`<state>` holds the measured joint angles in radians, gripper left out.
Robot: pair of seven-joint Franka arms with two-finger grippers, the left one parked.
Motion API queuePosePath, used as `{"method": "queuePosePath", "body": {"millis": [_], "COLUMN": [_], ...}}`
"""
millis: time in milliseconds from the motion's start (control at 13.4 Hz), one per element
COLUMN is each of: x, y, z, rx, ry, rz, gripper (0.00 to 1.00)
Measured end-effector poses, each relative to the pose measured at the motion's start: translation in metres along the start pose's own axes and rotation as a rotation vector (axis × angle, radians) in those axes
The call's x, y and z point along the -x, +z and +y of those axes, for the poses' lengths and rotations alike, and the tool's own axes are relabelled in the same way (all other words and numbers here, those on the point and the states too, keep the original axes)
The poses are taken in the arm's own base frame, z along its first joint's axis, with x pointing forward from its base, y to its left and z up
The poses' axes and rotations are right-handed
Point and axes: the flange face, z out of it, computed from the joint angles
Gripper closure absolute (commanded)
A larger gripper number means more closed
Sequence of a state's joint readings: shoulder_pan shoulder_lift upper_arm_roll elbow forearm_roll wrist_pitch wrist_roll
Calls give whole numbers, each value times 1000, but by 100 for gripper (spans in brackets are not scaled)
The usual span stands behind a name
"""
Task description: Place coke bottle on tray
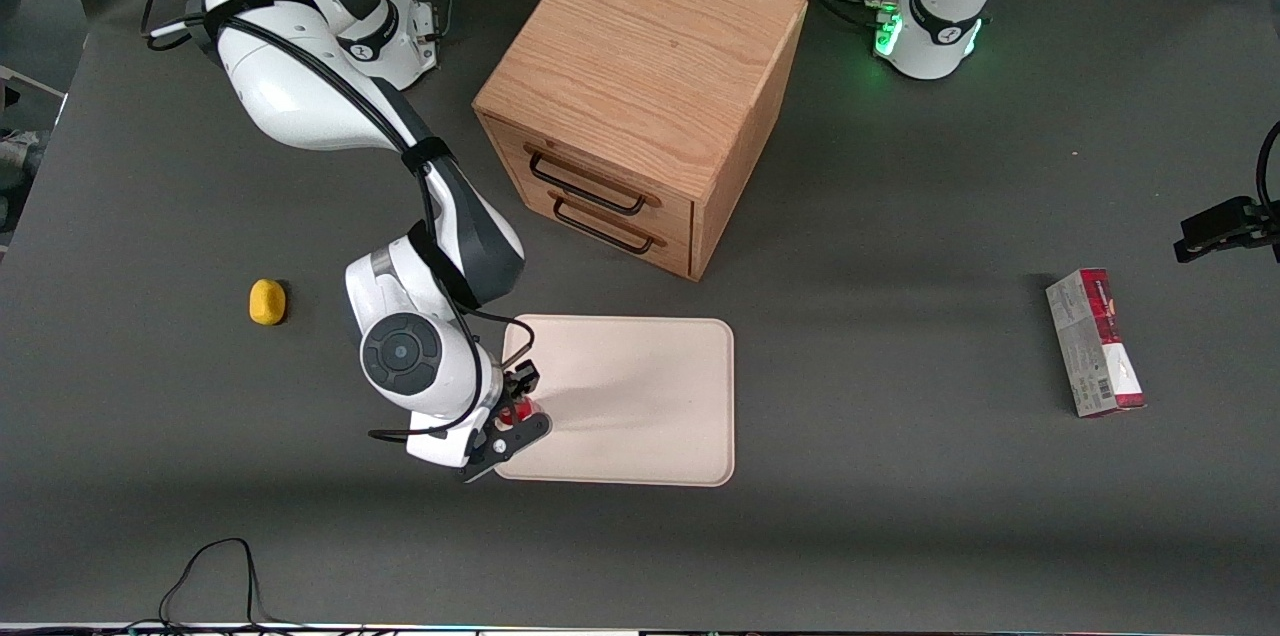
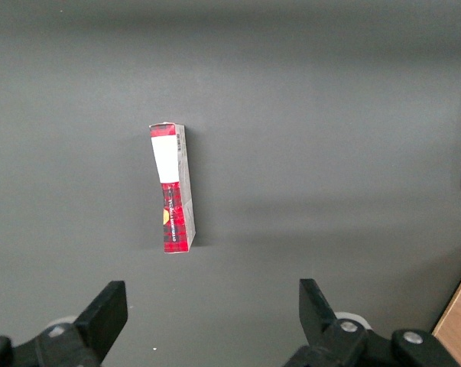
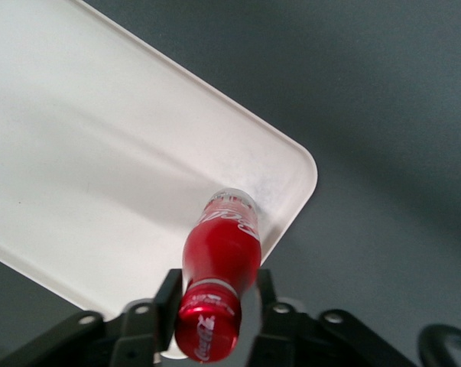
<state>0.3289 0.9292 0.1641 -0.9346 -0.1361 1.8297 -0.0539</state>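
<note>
Front view: gripper [image 1: 519, 405] clamped on the coke bottle [image 1: 520, 412], mostly hidden, over the tray [image 1: 640, 396] corner nearest the working arm's end. Wooden drawer cabinet [image 1: 640, 96], yellow lump [image 1: 267, 302], carton [image 1: 1094, 342] around.

Right wrist view: coke bottle [image 3: 219, 279] upright, base on the tray [image 3: 100, 168].

Dark grey table [image 1: 900, 536]: tray [image 1: 640, 396], wooden drawer cabinet [image 1: 640, 96], carton [image 1: 1095, 343], yellow lump [image 1: 267, 302].

A robotics lab: white arm bases [image 1: 935, 26] bolted to a dark grey table [image 1: 900, 216], loose cables [image 1: 215, 576].
</note>
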Motion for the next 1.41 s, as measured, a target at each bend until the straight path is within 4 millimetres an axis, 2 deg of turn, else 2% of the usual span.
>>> {"method": "queuePosePath", "body": {"millis": [223,372,521,670,894,1043,1266,1415], "x": [-2,2,13,30,66,94,136,171], "y": [-12,-37,-77,-125,-207,-251,-298,-317], "z": [-1,1,1,-1,-4,-2,31,70], "rx": [12,22,30,39,54,65,90,60], "ry": [-3,-1,1,5,14,35,114,192], "rz": [18,16,0,-18,-27,-50,-80,-84], "gripper": [0,0,0,0,0,0,0,0]}}
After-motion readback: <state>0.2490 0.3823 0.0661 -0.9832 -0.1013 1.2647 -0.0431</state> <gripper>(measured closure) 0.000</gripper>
